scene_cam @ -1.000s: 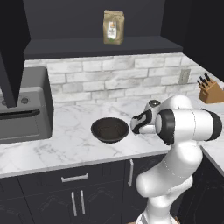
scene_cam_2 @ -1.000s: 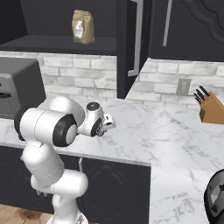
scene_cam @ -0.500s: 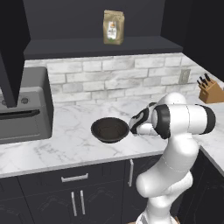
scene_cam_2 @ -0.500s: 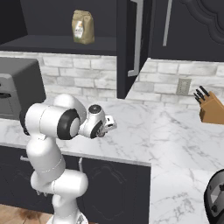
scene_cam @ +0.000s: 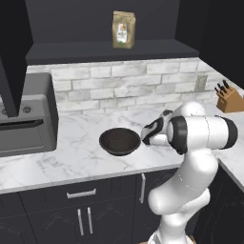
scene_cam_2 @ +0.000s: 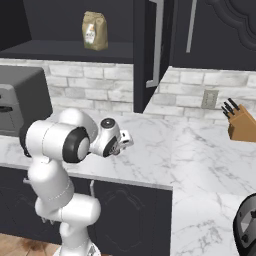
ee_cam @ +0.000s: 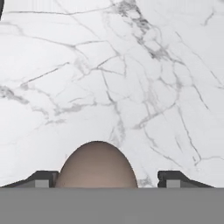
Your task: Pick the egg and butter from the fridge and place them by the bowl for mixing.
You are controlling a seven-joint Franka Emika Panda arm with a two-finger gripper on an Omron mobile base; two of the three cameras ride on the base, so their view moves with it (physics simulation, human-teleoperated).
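Veined white marble counter [ee_cam: 131, 65], smooth brown oval egg [ee_cam: 97, 165], matte round bowl [scene_cam: 119, 141]

White marble tabletop [scene_cam: 81, 157], grey-veined, running along a pale brick wall and turning a corner at the right. On it: a grey oven-like appliance [scene_cam: 26, 119] at far left; a dark round bowl [scene_cam: 119, 141] near the front edge; a wooden knife block [scene_cam_2: 242, 122] at the far right corner. An egg [ee_cam: 97, 165] rests on bare marble. On the dark shelf [scene_cam: 109, 48] above stands a tan paper bag [scene_cam: 123, 29].
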